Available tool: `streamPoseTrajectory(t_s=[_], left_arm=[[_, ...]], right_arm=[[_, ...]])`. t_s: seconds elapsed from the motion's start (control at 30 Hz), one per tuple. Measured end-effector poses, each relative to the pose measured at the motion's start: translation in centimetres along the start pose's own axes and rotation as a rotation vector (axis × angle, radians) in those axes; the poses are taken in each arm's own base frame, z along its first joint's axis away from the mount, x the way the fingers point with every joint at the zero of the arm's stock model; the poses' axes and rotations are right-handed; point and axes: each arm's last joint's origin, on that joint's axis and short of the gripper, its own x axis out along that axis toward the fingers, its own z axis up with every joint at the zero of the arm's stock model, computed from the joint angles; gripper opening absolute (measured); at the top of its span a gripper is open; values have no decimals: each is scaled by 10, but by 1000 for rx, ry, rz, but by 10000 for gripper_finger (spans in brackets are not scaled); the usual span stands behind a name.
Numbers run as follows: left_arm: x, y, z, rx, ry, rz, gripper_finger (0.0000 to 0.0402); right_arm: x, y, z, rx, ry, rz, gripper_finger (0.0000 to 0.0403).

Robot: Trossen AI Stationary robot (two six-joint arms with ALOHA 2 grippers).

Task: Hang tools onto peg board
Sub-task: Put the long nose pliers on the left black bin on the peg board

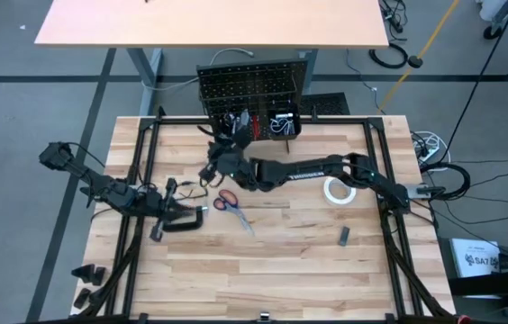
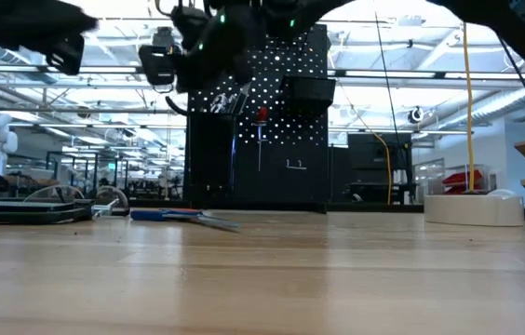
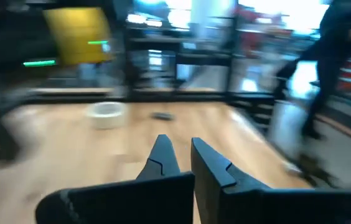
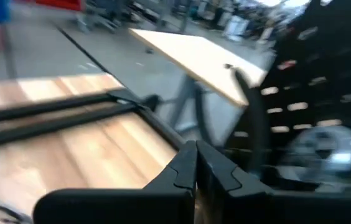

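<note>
The peg board [image 1: 247, 88] stands upright at the table's far middle, with several tools in the bins [image 1: 281, 126] at its foot and a red-handled screwdriver [image 2: 262, 115] hanging on it. My right gripper [image 1: 216, 155] is stretched across the table, shut, just left of and in front of the board; nothing shows between its fingers [image 4: 195, 149]. My left gripper [image 1: 175, 191] hangs shut and empty at the left [image 3: 180, 146]. Red-handled scissors [image 1: 228, 202], a black C-clamp [image 1: 182, 220] and a white tape roll [image 1: 339, 191] lie flat on the table.
A small dark piece [image 1: 344, 236] lies near the right front. Safety glasses [image 2: 67, 199] rest at the left. Black frame rails [image 1: 146, 180] run along both table sides. A second tan table [image 1: 209, 22] stands beyond the board. The near half of the tabletop [image 1: 272, 279] is mostly bare wood.
</note>
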Motion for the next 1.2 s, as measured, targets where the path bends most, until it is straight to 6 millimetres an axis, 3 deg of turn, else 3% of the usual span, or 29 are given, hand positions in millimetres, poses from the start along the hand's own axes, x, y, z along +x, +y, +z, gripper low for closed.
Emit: streamPoseTrajectory(t_s=[0.23,0.4,0.53,0.7,0.9,1.03,1.2], left_arm=[[1,15,2,38,-14,247,0],[2,32,0,82,14,429,0],[-2,52,7,43,-3,639,0],[-9,78,26,-109,-36,727,0],[-13,116,36,-251,78,743,0],[-15,143,24,-413,122,853,0],[-12,155,23,-476,69,821,0]], right_arm=[[-56,8,20,-238,72,-189,0],[-101,-13,25,-273,207,-232,0],[-127,-44,10,-246,311,-359,0],[-159,-68,-15,-174,352,-402,0],[-166,-86,-34,-154,651,-142,0],[-161,-84,-54,-149,671,-10,0],[-156,-85,-69,-130,664,31,0]])
